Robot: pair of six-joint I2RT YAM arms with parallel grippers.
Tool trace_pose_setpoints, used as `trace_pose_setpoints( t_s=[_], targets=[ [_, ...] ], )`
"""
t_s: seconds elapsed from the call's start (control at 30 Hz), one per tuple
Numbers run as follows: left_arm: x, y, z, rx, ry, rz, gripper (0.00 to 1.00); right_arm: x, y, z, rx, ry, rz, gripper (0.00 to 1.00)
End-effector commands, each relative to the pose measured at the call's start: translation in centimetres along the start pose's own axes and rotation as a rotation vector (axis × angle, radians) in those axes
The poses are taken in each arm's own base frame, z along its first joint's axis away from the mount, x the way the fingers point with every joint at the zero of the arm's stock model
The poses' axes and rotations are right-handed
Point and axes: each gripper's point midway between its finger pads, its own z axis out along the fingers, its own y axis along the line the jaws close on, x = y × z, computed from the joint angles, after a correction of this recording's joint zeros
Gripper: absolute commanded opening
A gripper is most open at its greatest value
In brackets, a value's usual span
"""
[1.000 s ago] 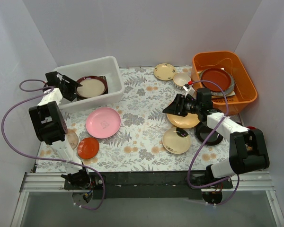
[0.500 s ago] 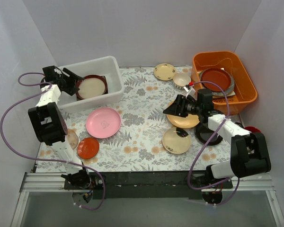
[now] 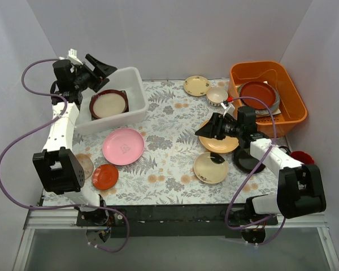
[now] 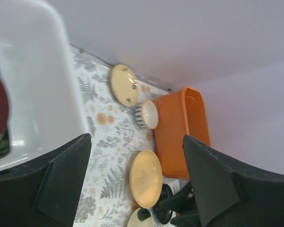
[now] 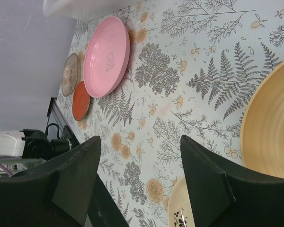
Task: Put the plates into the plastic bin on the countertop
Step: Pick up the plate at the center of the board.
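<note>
Left gripper [image 3: 107, 66] rose from plastic bin [image 3: 133, 75], jaws spread, empty; dark-rimmed cream plate [image 3: 108, 104] delivered. Right gripper [image 3: 206, 130] gaped above yellow plate [image 3: 220, 145].

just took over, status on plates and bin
Left gripper open, empty, over plastic bin. Right gripper open, by yellow plate. Dark-rimmed plate inside. Nothing blocking.

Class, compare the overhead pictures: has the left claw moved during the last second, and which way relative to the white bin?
Yes. The left claw has lifted away from the left end of the plastic bin toward its far rim.
</note>
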Motion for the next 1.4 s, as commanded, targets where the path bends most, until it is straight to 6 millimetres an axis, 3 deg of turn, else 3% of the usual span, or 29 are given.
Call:
trace_pose_setpoints(
  t_s=[0.0, 0.03, 0.1, 0.13, 0.2, 0.3, 0.43, 0.73, 0.93, 1.1, 1.37],
  targets=[
    [2.9, -6.3, -0.9, 0.181, 0.035, 0.094, 0.85, -1.1, 1.8, -0.6, -0.031, -0.026, -0.050, 0.76],
    [4.4, -7.1, -1.0, 0.200, 0.050, 0.105, 0.90, -1.3, 2.0, -0.8, -0.028, -0.026, -0.051, 0.76],
    [5.0, -7.8, -1.2, 0.240, 0.032, 0.133, 0.96, -1.6, 2.2, -0.9, -0.020, -0.035, -0.066, 0.77],
    [7.7, -8.0, -0.8, 0.255, 0.088, 0.126, 0.98, -1.6, 2.3, -1.1, -0.014, -0.034, -0.068, 0.77],
    [8.4, -9.3, -1.0, 0.306, 0.084, 0.148, 0.98, -2.1, 2.6, -1.4, -0.010, -0.046, -0.084, 0.79],
    [11.5, -9.8, -0.5, 0.325, 0.145, 0.154, 0.98, -2.6, 3.3, -2.0, -0.011, -0.071, -0.109, 0.80],
    [17.1, -11.3, 0.0, 0.370, 0.245, 0.151, 0.98, -3.5, 4.8, -2.9, -0.025, -0.118, -0.145, 0.84],
    [28.7, -11.0, 1.0, 0.342, 0.433, 0.137, 0.98, -5.3, 8.1, -4.5, -0.071, -0.161, -0.192, 0.85],
    [34.6, -8.4, 1.5, 0.242, 0.512, 0.132, 0.97, -5.9, 8.8, -5.4, -0.066, -0.194, -0.213, 0.86],
    [37.9, -5.4, 2.8, 0.119, 0.528, 0.123, 0.96, -6.0, 8.9, -5.8, -0.055, -0.197, -0.228, 0.85],
    [43.6, -0.8, 4.9, 0.001, 0.642, 0.093, 0.87, -6.3, 8.7, -6.5, -0.042, -0.205, -0.236, 0.85]
  ],
)
